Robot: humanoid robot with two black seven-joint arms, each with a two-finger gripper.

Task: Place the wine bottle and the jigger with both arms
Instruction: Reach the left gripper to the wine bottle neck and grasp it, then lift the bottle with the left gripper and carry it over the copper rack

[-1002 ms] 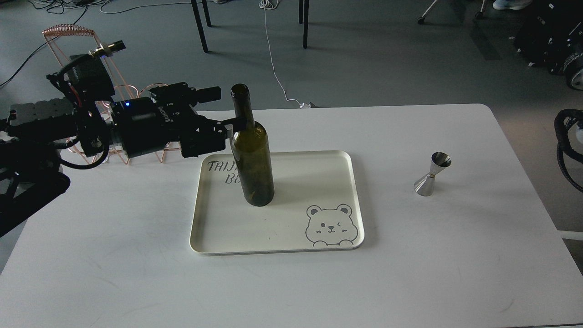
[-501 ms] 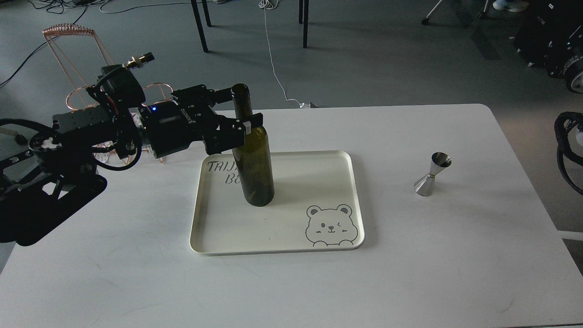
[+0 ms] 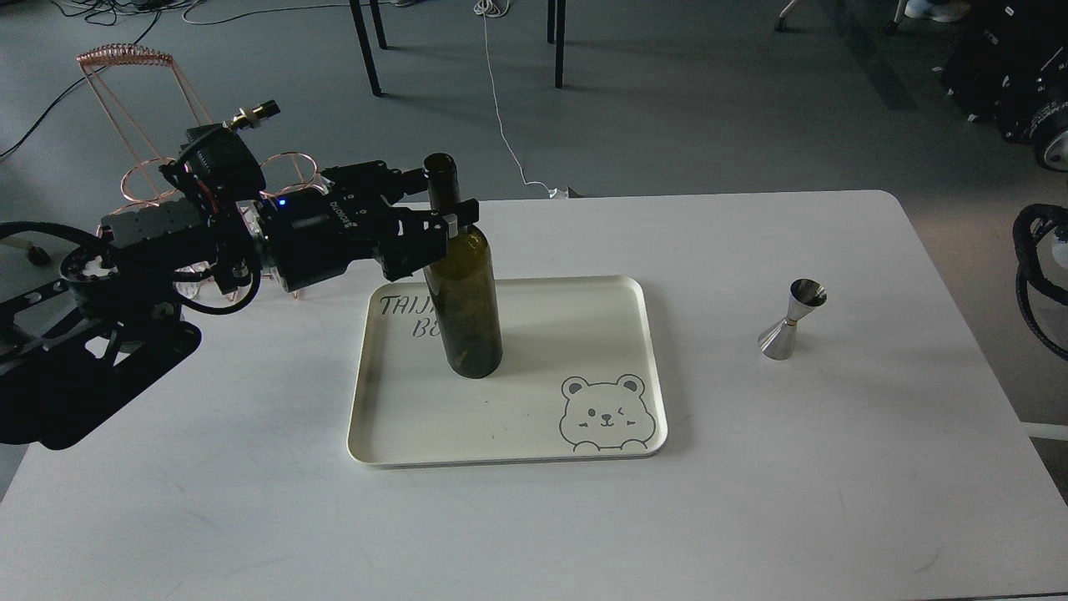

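Note:
The wine bottle (image 3: 465, 292), dark olive-green glass, stands upright on the left half of a cream tray (image 3: 584, 288). My left gripper (image 3: 440, 200) reaches in from the left at the level of the bottle's neck. One finger crosses in front of the neck, the other is behind it, and they sit close against the glass. The jigger (image 3: 793, 320), small and shiny steel, stands upright on the white table to the right of the tray, with nothing touching it. A loop of the right arm's black cabling (image 3: 1035, 275) shows at the right edge; its gripper is partly in view at the top right corner.
The tray carries a bear drawing (image 3: 602, 413) at its front right and lettering at its back left. A copper wire rack (image 3: 158, 125) stands behind my left arm at the table's back left. Chair legs and cables are on the floor beyond the table's far edge.
My left gripper has moved right from beside the bottle until its fingers straddle the neck, then the near finger drew in towards the glass. Bottle and jigger have not moved.

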